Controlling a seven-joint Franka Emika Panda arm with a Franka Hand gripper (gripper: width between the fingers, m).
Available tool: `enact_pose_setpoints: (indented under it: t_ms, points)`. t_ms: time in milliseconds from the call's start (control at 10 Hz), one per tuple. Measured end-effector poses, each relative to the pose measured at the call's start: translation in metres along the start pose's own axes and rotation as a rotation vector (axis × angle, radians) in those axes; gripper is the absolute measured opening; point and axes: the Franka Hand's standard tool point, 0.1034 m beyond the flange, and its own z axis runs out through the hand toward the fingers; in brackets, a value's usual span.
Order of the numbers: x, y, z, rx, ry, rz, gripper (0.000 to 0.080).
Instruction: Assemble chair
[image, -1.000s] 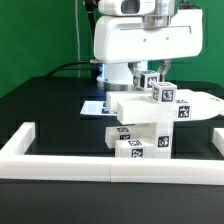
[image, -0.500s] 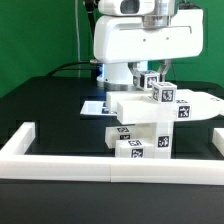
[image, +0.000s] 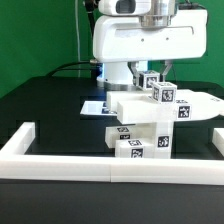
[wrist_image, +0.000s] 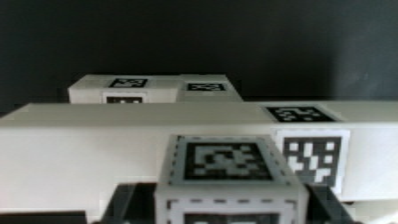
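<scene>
The chair (image: 150, 125), a stack of white tagged blocks, sits against the white border rail (image: 60, 160) at the black table's (image: 45, 110) front edge, with bare table toward the exterior view's left. Its wide seat slab runs crosswise. The gripper (wrist_image: 228, 205) is clamped on a tagged block (wrist_image: 231, 170). It has turned slightly with the block since the earlier frames.
</scene>
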Motion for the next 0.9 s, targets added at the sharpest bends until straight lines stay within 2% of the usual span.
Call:
enact_pose_setpoints:
  t_ms: [900]
  points:
    - [0.0004, -0.0024, 0.0001, 0.006, 0.000, 0.553, 0.0277]
